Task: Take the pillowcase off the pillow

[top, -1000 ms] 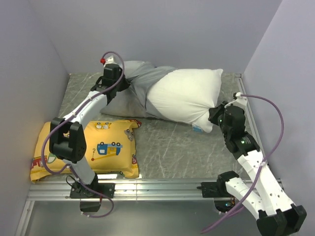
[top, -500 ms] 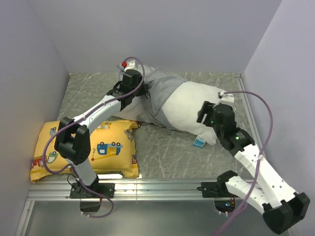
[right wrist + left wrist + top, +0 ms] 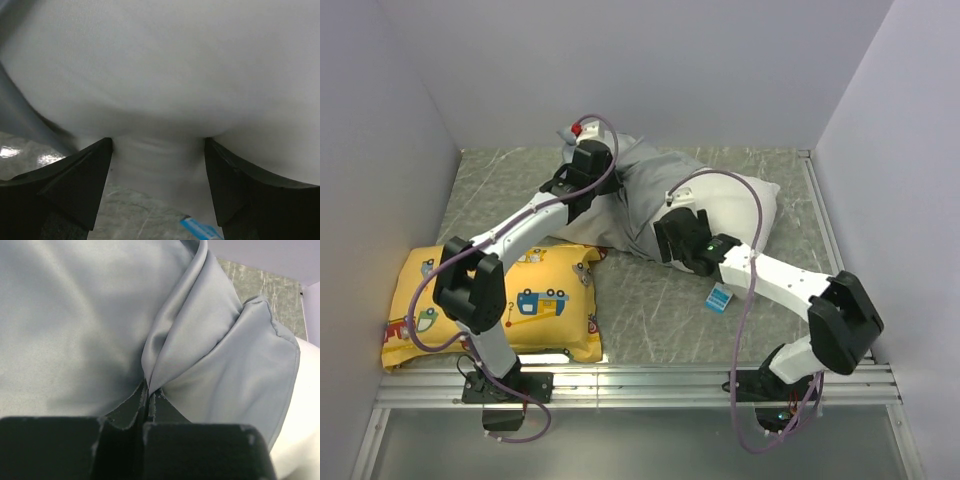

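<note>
The grey pillowcase (image 3: pixel 638 185) covers the left end of the white pillow (image 3: pixel 740 205) at the back of the table. My left gripper (image 3: pixel 605 178) is shut on a pinched fold of the pillowcase (image 3: pixel 200 325); in its wrist view the fingertips (image 3: pixel 148 396) meet on the cloth, with the white pillow (image 3: pixel 307 405) at the right edge. My right gripper (image 3: pixel 668 232) is open and pressed against the pillow's near side. Its wrist view shows the pillow (image 3: pixel 165 75) bulging between the spread fingers (image 3: pixel 85 185), a strip of pillowcase (image 3: pixel 15 115) at left, and the blue tag (image 3: pixel 202 229) below.
A yellow cartoon-vehicle pillow (image 3: pixel 500 305) lies at the front left under the left arm. The blue-and-white tag (image 3: pixel 719 298) rests on the marbled table (image 3: pixel 650 300). Walls close in on three sides, and a metal rail (image 3: pixel 640 380) runs along the near edge.
The right gripper let go of the pillow's right corner, opened and swung left to the pillow's near side. The left gripper pulled the pillowcase rightward, then slowed.
</note>
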`<action>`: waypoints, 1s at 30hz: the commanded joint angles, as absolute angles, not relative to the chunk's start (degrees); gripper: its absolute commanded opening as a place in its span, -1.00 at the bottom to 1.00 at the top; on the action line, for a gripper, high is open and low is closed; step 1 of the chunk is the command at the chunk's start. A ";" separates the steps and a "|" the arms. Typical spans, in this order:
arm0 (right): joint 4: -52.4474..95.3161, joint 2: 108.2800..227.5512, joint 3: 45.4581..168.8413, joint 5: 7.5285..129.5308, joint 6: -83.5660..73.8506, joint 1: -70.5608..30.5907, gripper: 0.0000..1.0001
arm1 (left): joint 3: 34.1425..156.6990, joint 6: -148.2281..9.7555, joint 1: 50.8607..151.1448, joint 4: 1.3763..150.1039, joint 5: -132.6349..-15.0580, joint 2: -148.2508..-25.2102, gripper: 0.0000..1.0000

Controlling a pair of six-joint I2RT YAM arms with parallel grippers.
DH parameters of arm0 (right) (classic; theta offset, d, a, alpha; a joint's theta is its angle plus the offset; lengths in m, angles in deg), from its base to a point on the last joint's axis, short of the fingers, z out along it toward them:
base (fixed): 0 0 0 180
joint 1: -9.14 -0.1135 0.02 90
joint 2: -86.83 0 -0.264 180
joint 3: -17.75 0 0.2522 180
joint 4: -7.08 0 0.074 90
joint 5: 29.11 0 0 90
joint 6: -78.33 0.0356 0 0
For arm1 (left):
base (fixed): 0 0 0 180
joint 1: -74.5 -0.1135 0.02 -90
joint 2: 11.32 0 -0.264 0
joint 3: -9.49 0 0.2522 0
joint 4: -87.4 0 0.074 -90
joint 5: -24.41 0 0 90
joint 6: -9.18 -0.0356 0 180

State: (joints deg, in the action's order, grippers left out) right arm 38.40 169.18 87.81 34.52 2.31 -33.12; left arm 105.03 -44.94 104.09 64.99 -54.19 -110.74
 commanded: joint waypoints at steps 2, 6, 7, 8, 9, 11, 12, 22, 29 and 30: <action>36.74 173.40 90.31 28.30 2.04 -33.40 0.51 | 110.26 -47.68 104.91 64.41 -56.53 -112.22 -0.92; 42.89 175.35 97.15 28.45 2.83 -33.05 -0.99 | 112.98 -49.52 105.96 62.83 -57.24 -111.88 -0.38; 43.68 174.56 98.04 29.59 2.92 -33.05 -1.00 | 112.99 -49.87 106.58 62.56 -56.45 -111.44 -0.19; 44.39 173.33 98.83 32.64 2.74 -32.96 -1.00 | 112.73 -50.14 106.93 62.48 -56.01 -110.74 0.16; 44.74 170.62 100.23 34.07 2.57 -32.87 -1.00 | 112.03 -50.49 107.20 62.39 -55.66 -108.99 0.30; 47.01 168.41 102.34 36.01 2.91 -32.00 -1.00 | 110.10 -50.67 107.81 62.47 -54.86 -105.22 0.58; 47.90 166.83 104.97 37.32 3.00 -31.73 -1.00 | 109.48 -50.67 108.16 62.47 -54.78 -103.71 0.63; 51.42 163.74 113.96 43.57 4.15 -24.09 -1.00 | 95.60 -49.53 116.07 61.95 -43.80 -87.80 0.62; 50.63 161.10 112.90 46.65 5.03 -21.62 -1.00 | 86.54 -48.12 116.69 67.99 -47.82 -87.25 0.57; 50.81 161.02 113.08 46.48 5.03 -21.62 -1.00 | 86.36 -48.03 116.95 68.97 -48.53 -87.96 0.56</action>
